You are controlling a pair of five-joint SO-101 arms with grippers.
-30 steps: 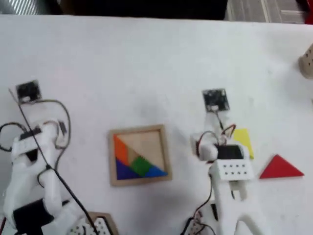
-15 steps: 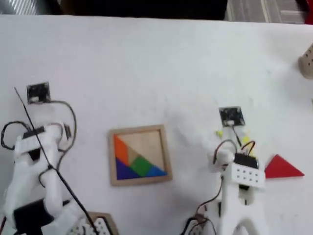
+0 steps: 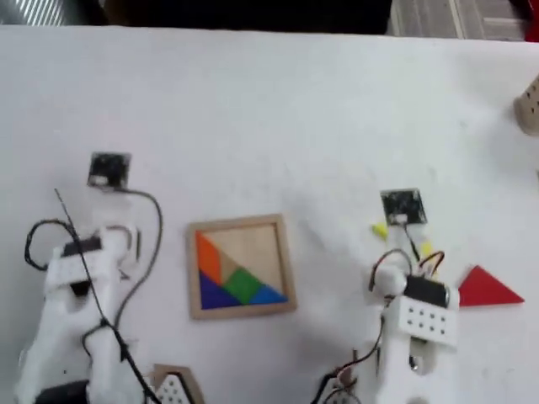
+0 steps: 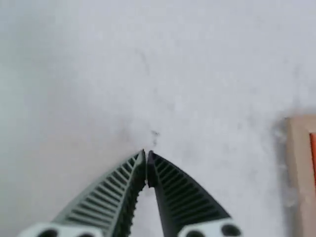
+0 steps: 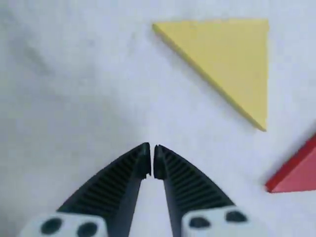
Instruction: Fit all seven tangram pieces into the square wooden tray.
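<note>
So, on the white bench (image 3: 253, 109) the square wooden tray (image 3: 240, 222) looks about half filled. The red triangle piece (image 3: 487, 288) and yellow triangle piece (image 5: 227, 59) lie apart from it, on the right arm's side. The right end effector (image 5: 152, 159) and left end effector (image 4: 146, 159) are both pinched together, empty. We'd spread the right one wide, then straddle the yellow piece squarely. No writing we can read.

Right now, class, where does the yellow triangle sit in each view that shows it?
High view: yellow triangle peeks out around the right arm's wrist, right of the tray.
Right wrist view: just beyond the shut fingers.
Shared landmark: the red triangle beside it.
</note>
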